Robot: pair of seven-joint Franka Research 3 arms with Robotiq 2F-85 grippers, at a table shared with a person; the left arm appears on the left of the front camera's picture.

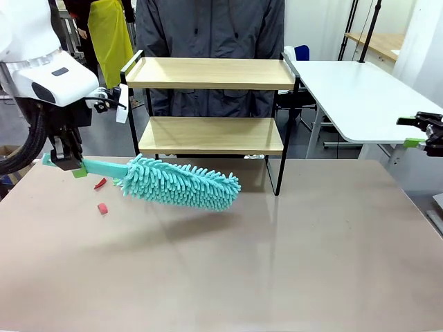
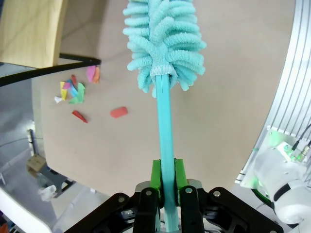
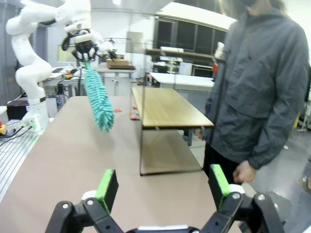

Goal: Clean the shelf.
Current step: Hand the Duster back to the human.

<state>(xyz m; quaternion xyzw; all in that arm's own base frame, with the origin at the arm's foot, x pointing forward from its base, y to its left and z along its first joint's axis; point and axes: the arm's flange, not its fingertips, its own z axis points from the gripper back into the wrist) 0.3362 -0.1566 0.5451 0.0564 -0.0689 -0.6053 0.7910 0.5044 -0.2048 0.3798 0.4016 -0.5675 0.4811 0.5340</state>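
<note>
The shelf (image 1: 211, 73) is a two-tier rack of light wooden boards in a black frame, standing at the table's far side; it also shows in the right wrist view as the shelf (image 3: 165, 108). My left gripper (image 1: 69, 164) is shut on the handle of a teal fluffy duster (image 1: 181, 183), held above the table in front of the shelf's lower left. In the left wrist view the green pads (image 2: 155, 174) clamp the duster handle (image 2: 166, 131). My right gripper (image 1: 423, 135) hangs at the far right, open, with nothing between its fingers (image 3: 108, 186).
Red scraps (image 1: 102, 207) lie on the brown table near the duster. More coloured paper bits (image 2: 72, 91) lie by the shelf's leg. A person in a grey jacket (image 1: 208, 28) stands behind the shelf. A white table (image 1: 360, 90) stands at the back right.
</note>
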